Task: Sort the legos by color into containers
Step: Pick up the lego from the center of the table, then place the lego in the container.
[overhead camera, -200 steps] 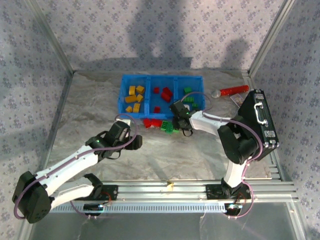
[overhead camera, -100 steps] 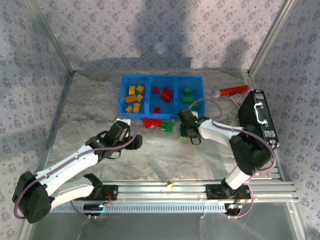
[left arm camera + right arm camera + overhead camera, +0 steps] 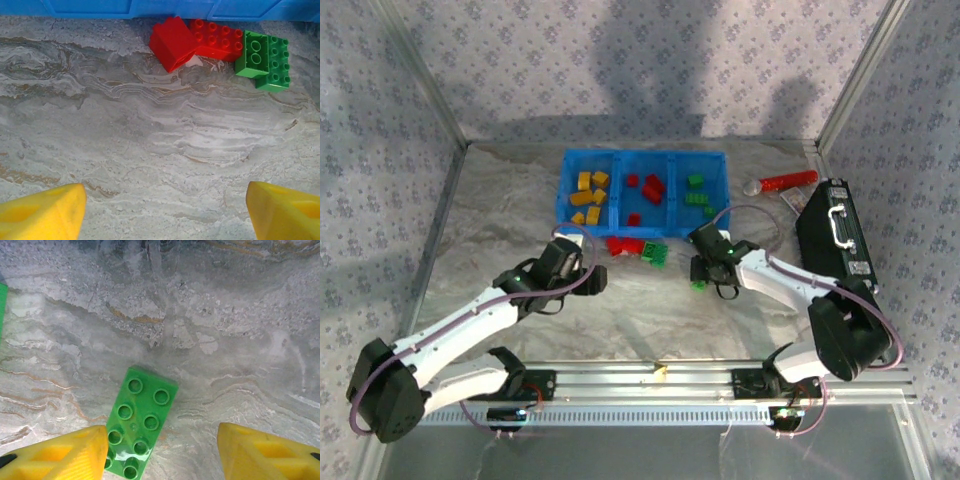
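The table [image 3: 490, 220] has a grey marbled surface. Pale lilac patterned walls [image 3: 740, 60] stand around it, carrying soft shadows.

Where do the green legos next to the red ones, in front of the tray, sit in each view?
Top external: green legos at centre, just below the blue tray.
Left wrist: green legos at upper right, right beside the red legos.
Shared landmark: the red legos along the tray's near wall.
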